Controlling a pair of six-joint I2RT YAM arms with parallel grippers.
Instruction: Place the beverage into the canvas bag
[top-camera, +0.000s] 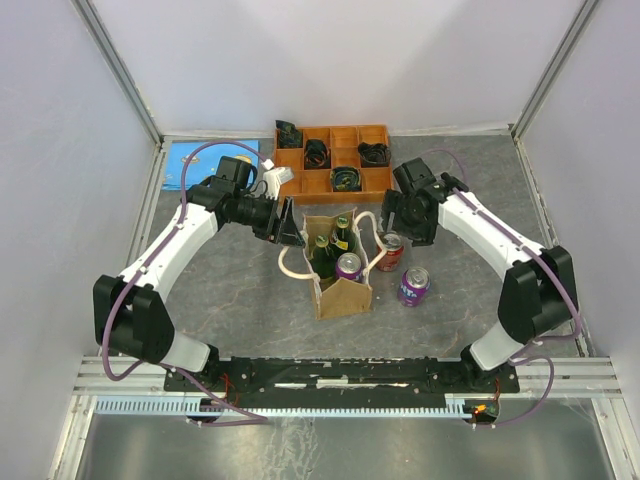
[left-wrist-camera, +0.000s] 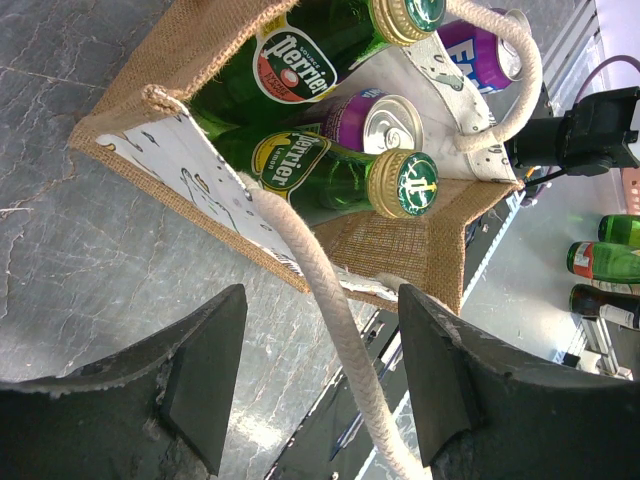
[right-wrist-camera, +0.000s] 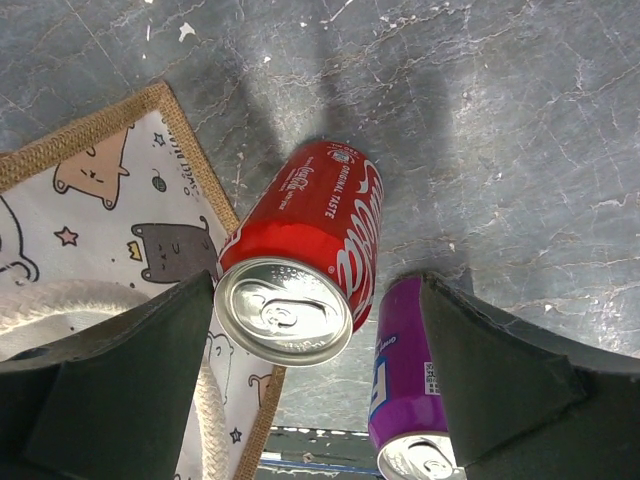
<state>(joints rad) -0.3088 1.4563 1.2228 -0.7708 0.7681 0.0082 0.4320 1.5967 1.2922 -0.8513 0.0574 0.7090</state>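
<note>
The canvas bag (top-camera: 345, 293) stands open mid-table, with two green Perrier bottles (left-wrist-camera: 330, 170) and a purple can (left-wrist-camera: 385, 118) inside. A red Coca-Cola can (right-wrist-camera: 310, 240) stands upright just right of the bag (right-wrist-camera: 110, 200). My right gripper (right-wrist-camera: 318, 290) hangs open over it, a finger on each side of the can's top and apart from it. Another purple can (right-wrist-camera: 405, 380) stands beside the right finger. My left gripper (left-wrist-camera: 320, 300) is open at the bag's far-left side, and one cream rope handle (left-wrist-camera: 325, 290) runs loosely between its fingers.
An orange compartment tray (top-camera: 296, 158) with black items sits at the back, a blue sheet (top-camera: 192, 155) at the back left. The second purple can (top-camera: 413, 286) stands in front of the red can (top-camera: 391, 250). A metal rail (top-camera: 340, 375) lines the near edge.
</note>
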